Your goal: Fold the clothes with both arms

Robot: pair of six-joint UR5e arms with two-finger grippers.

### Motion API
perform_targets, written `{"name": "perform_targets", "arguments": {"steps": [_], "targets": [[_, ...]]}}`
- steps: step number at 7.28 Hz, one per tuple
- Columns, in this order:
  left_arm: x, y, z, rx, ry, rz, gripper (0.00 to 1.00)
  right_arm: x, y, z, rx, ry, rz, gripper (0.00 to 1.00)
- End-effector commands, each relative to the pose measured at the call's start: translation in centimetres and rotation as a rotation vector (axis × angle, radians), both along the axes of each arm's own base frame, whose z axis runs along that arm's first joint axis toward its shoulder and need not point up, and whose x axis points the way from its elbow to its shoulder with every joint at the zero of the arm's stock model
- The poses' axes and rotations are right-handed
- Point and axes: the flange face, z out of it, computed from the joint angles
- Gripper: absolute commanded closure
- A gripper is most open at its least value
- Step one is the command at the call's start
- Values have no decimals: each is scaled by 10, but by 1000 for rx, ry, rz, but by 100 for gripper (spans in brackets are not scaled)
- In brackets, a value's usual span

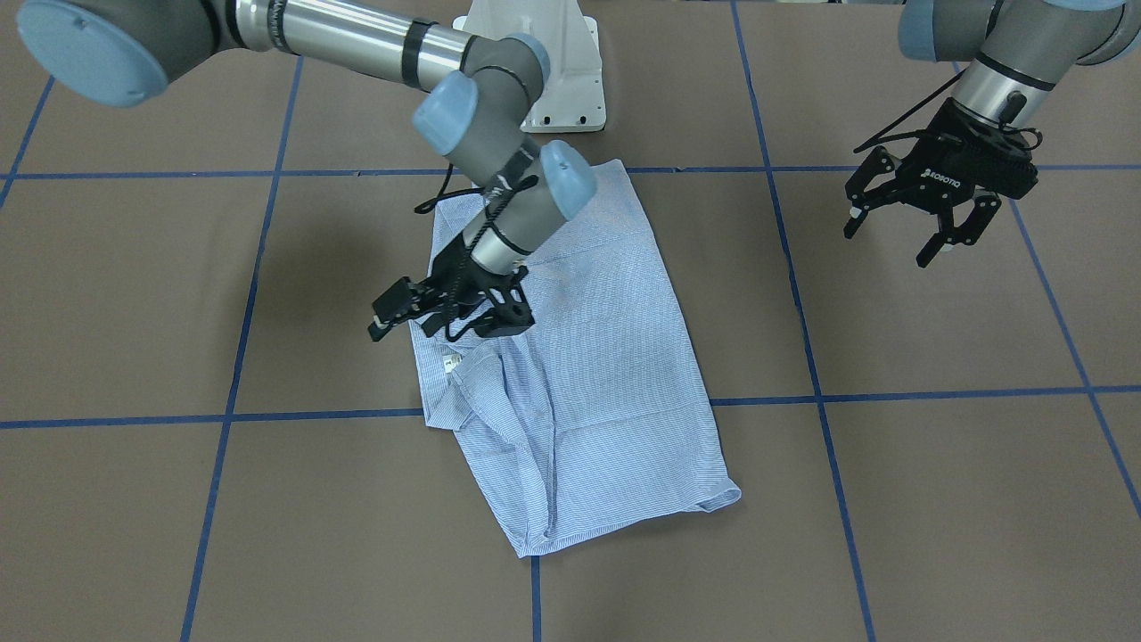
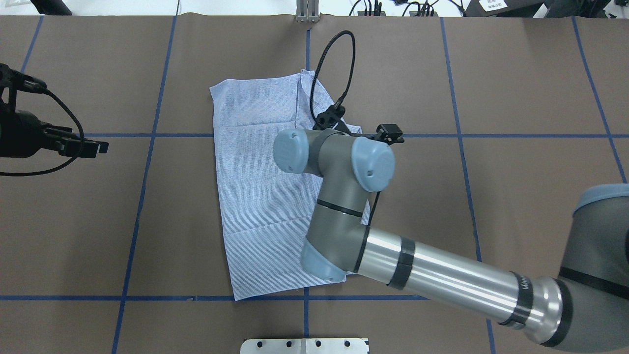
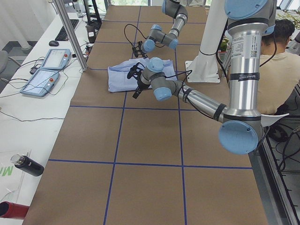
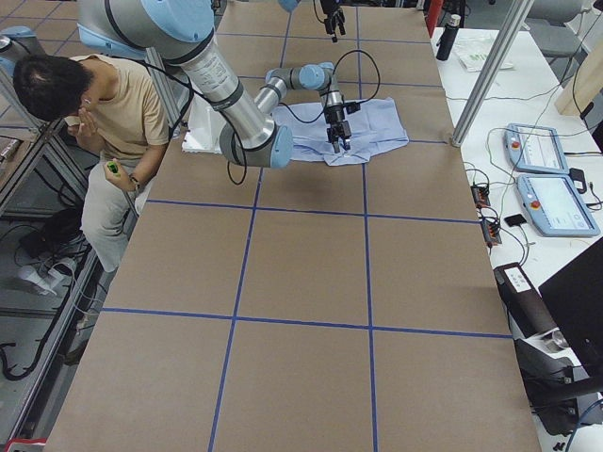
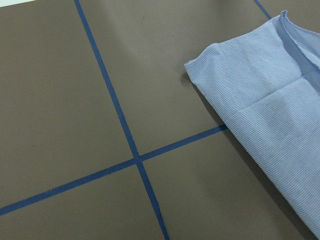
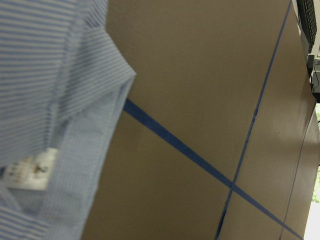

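Looking down on the brown table (image 1: 134, 294) crossed by blue tape lines (image 1: 312, 415), and the right arm (image 2: 442, 275) stretches over the striped shirt (image 1: 606, 357), folded flat mid-table. Left gripper (image 1: 891, 242) hovers well off to the side, fingers spread wide, holding nothing. Right gripper (image 1: 414, 323) hangs just over the collar edge; its fingers are spread wide too, holding nothing. Just beside it sits the small white label (image 1: 451, 361)
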Motion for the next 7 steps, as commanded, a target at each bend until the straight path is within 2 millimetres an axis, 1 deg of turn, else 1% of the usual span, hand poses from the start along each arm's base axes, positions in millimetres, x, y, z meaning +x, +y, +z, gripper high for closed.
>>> {"name": "perform_targets", "arguments": {"steps": [1,2,3,4,5,6,7], "targets": [[0,0,0,0,0,0,0,73,-6,2,41,-34,-49,3],[0,0,0,0,0,0,0,67,-9,-28,64,-101,-28,2],[0,0,0,0,0,0,0,53,-6,-63,45,-256,-1,2],[0,0,1,-1,-1,-1,0,23,-5,-91,15,-373,62,2],[0,0,1,3,-3,2,0,-27,-5,-119,-2,-380,78,2],[0,-1,1,2,-4,1,0,-61,3,-127,-26,-349,74,2],[0,0,1,3,-3,2,0,-85,21,-123,-43,-316,57,4]]}}
